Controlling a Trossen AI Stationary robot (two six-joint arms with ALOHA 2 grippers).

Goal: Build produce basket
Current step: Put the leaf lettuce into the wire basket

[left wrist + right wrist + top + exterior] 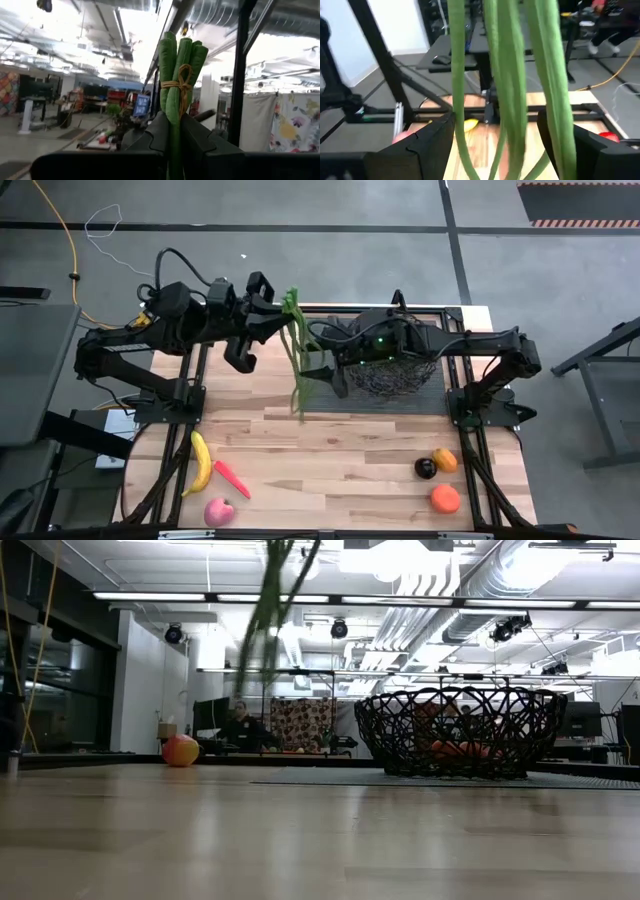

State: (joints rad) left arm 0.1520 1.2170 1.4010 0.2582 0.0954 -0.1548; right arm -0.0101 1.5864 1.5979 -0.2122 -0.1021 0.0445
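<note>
My left gripper (288, 308) is clamped tight on the tied end of the green beans (298, 360), holding the bunch up off the table (350, 450); in the left wrist view the fingers (197, 142) pinch the stalks just under a thin yellowish tie (181, 82) wrapped round the bundle; the loose ends hang down and show as blurry green strands in the low view.

My right gripper (322, 370) sits just beside the hanging beans with its fingers (427, 140) spread apart, one on each side of the strands in the right wrist view; can't tell if either finger actually touches them, but it isn't squeezing anything.

The basket (395, 375) is on the dark ribbed mat (425, 402) at the far right of the table, mostly under my right arm from above; the low view shows orange-red produce inside it, can't say which pieces.

Near edge, left side: banana (201, 462), red chili pepper and the pinkish apple (219, 511) close together; near edge, right side: a dark round fruit (425, 468) touching an orange (445, 460), and another orange (445, 498) just in front of them.

No readable writing or labels anywhere; a person sits at a desk in the room behind, low view.
</note>
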